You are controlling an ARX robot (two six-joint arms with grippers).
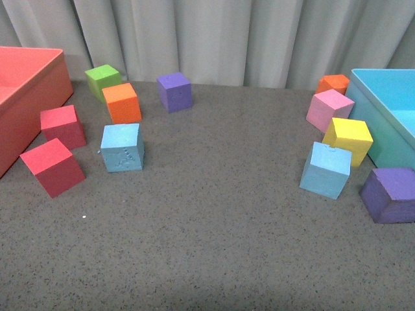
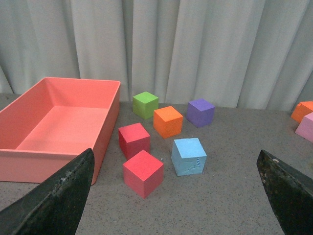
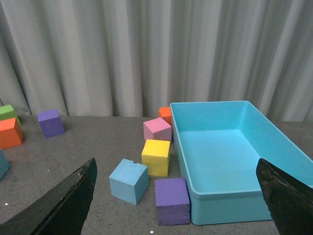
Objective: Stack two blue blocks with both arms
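Observation:
One blue block [image 1: 122, 147] with rough embossed marks on its front face sits left of centre on the grey table; in the left wrist view this blue block [image 2: 189, 156] lies ahead between the wide-apart black fingers [image 2: 58, 196] of my open left gripper [image 2: 175, 166]. The other blue block [image 1: 325, 170] sits at the right, beside a yellow cube. The right wrist view has that block [image 3: 128, 180] ahead of my open right gripper [image 3: 176, 171], nearer its left finger [image 3: 63, 205]. Both grippers hold nothing. Neither arm appears in the front view.
A red bin [image 1: 26, 84] stands at the far left and a turquoise bin [image 1: 389, 123] at the far right. Red cubes [image 1: 53, 166], an orange cube [image 1: 122, 102], green [image 1: 102, 79] and purple cubes [image 1: 174, 91] ring the left block. Pink [image 1: 329, 110], yellow [image 1: 348, 139] and purple cubes [image 1: 389, 194] crowd the right one.

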